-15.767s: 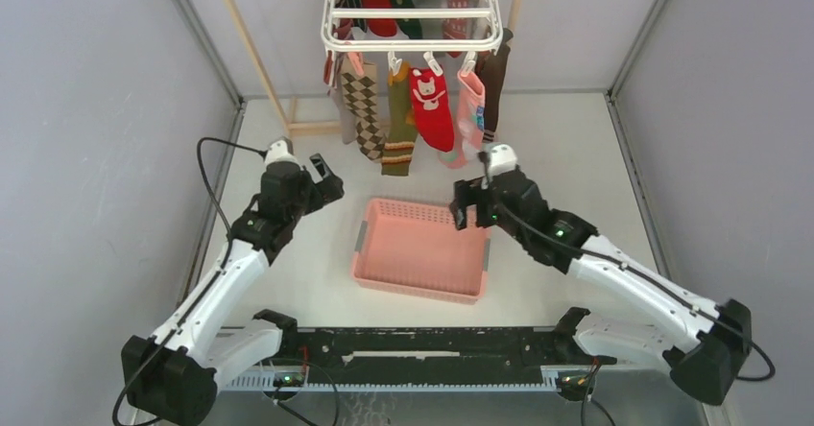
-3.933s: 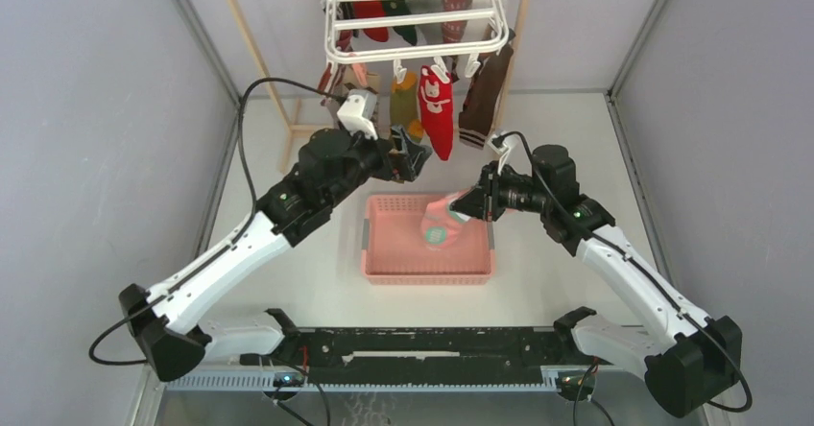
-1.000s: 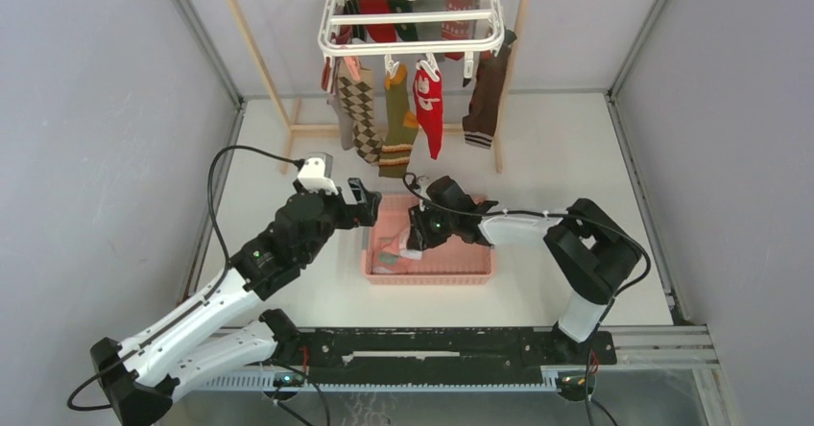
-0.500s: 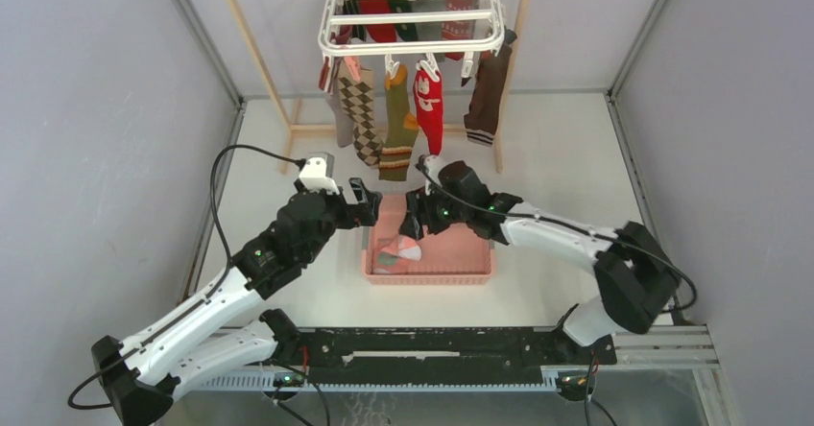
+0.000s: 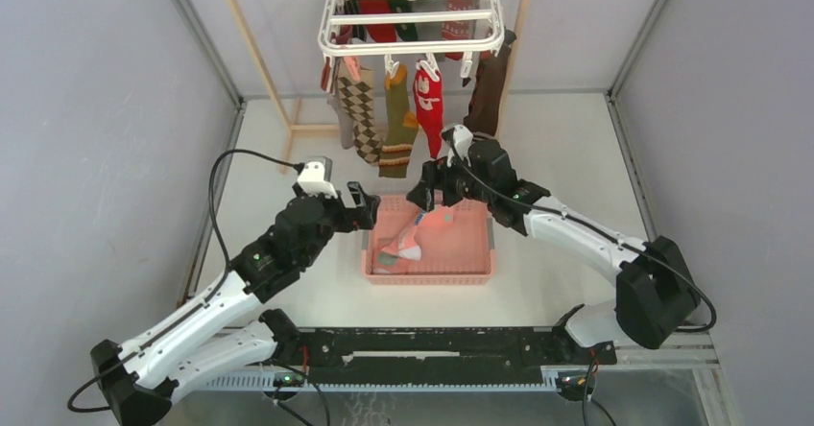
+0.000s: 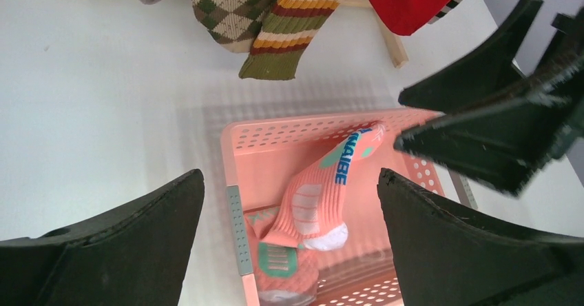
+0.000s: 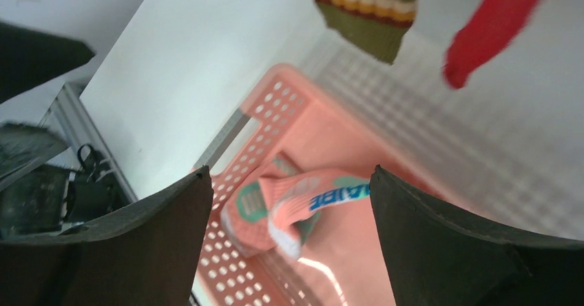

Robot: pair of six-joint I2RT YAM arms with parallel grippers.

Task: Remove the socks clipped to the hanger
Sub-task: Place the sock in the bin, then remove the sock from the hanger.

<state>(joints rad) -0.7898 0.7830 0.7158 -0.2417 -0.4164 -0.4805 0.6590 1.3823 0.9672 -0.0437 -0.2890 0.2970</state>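
Right pincer (image 5: pixel 429 194) hangs spread and empty over the pink basket (image 5: pixel 427 277). The left pincer (image 5: pixel 363 205) is spread beside its left rim. Behind them, socks (image 5: pixel 362 114) hang clipped to the hanger (image 5: pixel 370 50).

Left wrist: wide fingers frame a pink sock (image 6: pixel 313 196) lying in the basket.

Right wrist: spread fingers, that sock below.

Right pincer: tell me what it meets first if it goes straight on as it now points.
Probably the pink sock lying in the pink basket: in the right wrist view it sits between the fingers of the open right pincer. Depth is unclear.
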